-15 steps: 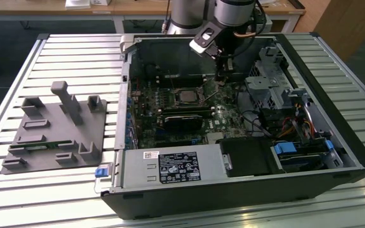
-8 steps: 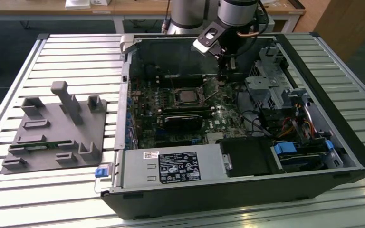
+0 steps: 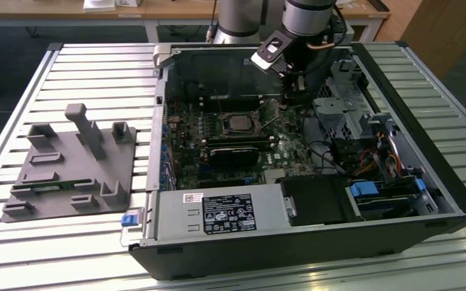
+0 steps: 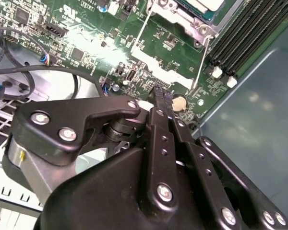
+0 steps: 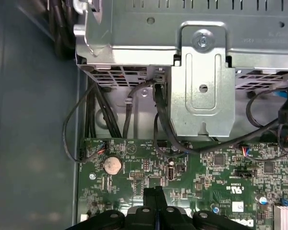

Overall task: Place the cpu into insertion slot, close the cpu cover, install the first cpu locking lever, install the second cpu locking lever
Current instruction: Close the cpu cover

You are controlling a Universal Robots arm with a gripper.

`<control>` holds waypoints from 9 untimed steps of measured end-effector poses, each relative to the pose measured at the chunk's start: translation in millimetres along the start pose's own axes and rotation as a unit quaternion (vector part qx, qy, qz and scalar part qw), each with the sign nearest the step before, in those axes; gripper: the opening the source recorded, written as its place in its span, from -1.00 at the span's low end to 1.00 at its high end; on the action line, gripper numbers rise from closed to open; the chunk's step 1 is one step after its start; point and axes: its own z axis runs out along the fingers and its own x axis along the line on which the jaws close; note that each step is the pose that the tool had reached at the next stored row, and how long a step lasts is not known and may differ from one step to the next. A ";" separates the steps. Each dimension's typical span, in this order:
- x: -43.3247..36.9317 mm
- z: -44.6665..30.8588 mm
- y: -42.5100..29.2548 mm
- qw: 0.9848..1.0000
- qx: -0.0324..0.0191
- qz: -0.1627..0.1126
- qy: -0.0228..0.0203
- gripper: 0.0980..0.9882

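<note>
Black jointed metal claw (image 3: pixel 293 97), exterior view: it reaches down into the open black computer case (image 3: pixel 427 212), which lies on the slatted grey metal tabletop (image 3: pixel 95 66). The small square dark insertion slot (image 3: pixel 237 123) with a silvery rim sits in the green circuit board (image 3: pixel 189 151). It is apart from the claw, toward the exterior view's left of it. A grey plastic fixture block (image 3: pixel 71 163) lies outside the case, well apart from the claw on that same side. Finger state cannot be told from this view.

Second wrist view: the claw (image 4: pixel 158 94) has its fingertips pressed together with nothing between them. The tips are close over the green board, just beside a round silvery coin cell (image 4: pixel 179 102); contact with the board cannot be told. Beyond the tips, the thin silvery metal cpu cover (image 4: pixel 192 21) frames the flat pale cpu (image 4: pixel 204 4), which is seated in the slot. Two thin wire locking levers (image 4: pixel 141 36) run from the frame toward the claw; latched or not cannot be told. Long black memory slots (image 4: pixel 240 38) lie beside the socket, on its right-hand side in this view.

First wrist view: the claw (image 5: pixel 155 194) is together, seam closed, holding nothing. The coin cell (image 5: pixel 112 165) is near the tips. Farther beyond stands a folded silvery sheet-metal drive cage (image 5: pixel 201 86), and black cables (image 5: pixel 72 129) loop from it down to the board.
</note>
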 end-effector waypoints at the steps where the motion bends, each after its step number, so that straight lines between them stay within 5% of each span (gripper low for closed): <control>1: 0.0 1.9 0.2 1.000 0.000 0.000 0.000 -0.98; 6: -0.2 9.2 -0.1 1.000 0.002 0.000 0.000 -0.98; 9: -0.2 9.5 -6.2 1.000 0.002 0.000 0.000 -0.98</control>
